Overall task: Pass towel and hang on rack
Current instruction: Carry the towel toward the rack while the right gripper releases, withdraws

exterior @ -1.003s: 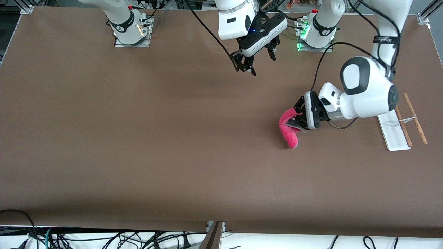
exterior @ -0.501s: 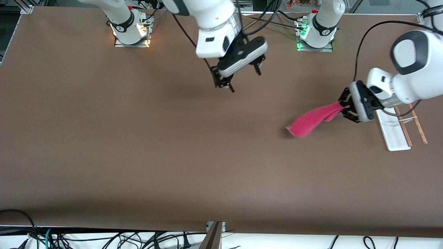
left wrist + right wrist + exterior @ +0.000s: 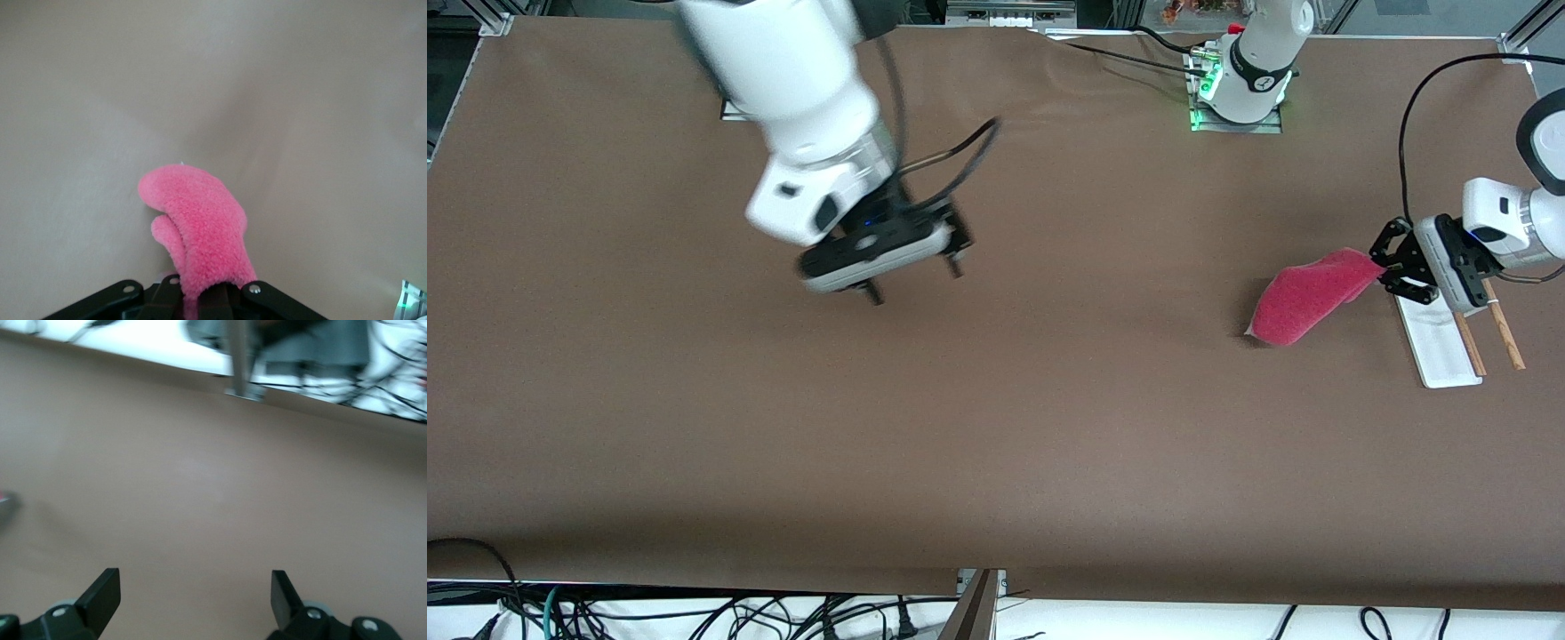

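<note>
A: Front view check, progress? Left gripper [image 3: 1385,269] clamped on one end of towel [image 3: 1303,296], up at the left arm's end of the table, just beside rack [image 3: 1440,342]. Rest of the towel trailing out toward the table's middle, low over the table [image 3: 996,427]; can't tell if the tip touches.

B: Left wrist view agrees: fingers [image 3: 220,297] pinched narrow on towel [image 3: 197,233], pink fleece sticking out from the jaws. Right side?

A: Right gripper [image 3: 911,280] over bare table toward the right arm's end, well apart from the towel. Right wrist view: fingers [image 3: 100,593] spread wide, holding nothing, only brown surface under them.

B: So handover looks done, judging by who holds it. Left to do?

A: Hanging. Nothing draped on the rack yet; rods and crosspiece bare, white base partly under the left gripper. Probably needs a lift over the rods, then release.

B: Containers?

A: None on the table. No bins, trays, bowls. Only the rack, with nothing on it.
</note>
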You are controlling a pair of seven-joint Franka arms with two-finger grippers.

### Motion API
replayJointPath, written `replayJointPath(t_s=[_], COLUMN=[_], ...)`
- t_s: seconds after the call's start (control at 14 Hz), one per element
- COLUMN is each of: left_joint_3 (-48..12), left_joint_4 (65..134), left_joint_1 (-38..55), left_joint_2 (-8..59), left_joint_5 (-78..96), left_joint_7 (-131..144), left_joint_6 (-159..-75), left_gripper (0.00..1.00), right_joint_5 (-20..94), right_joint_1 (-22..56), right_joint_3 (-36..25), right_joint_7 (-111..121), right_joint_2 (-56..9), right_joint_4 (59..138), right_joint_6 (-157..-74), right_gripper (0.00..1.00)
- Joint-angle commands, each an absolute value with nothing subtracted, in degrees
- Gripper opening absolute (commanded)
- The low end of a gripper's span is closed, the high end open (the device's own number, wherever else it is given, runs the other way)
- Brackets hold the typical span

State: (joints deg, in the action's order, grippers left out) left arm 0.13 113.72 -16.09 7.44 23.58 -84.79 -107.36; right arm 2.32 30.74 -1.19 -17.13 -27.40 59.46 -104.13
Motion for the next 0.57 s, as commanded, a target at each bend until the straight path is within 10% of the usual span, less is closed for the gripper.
replayJointPath(t_s=[0.0, 0.5], left_joint_3=[2.97, 7.56], left_joint_4=[107.43, 93.36], left_joint_1=[-17.58, -22.84], left_joint_2=[13.25, 21.52], left_joint_5=[22.41, 19.78], left_joint_7=[-91.64, -100.46], left_joint_6=[-104.87, -95.3], left_gripper=[0.0, 0.0], right_joint_5=[2.9, 2.02], right_joint_1=[23.23, 7.66], right_joint_3=[-0.35, -0.35], right_joint_7=[-16.35, -4.93], right_joint_2=[-19.18, -7.39], right_joint_4=[72.12, 84.2], right_joint_6=[-103.97, -95.3], right_gripper=[1.0, 1.0])
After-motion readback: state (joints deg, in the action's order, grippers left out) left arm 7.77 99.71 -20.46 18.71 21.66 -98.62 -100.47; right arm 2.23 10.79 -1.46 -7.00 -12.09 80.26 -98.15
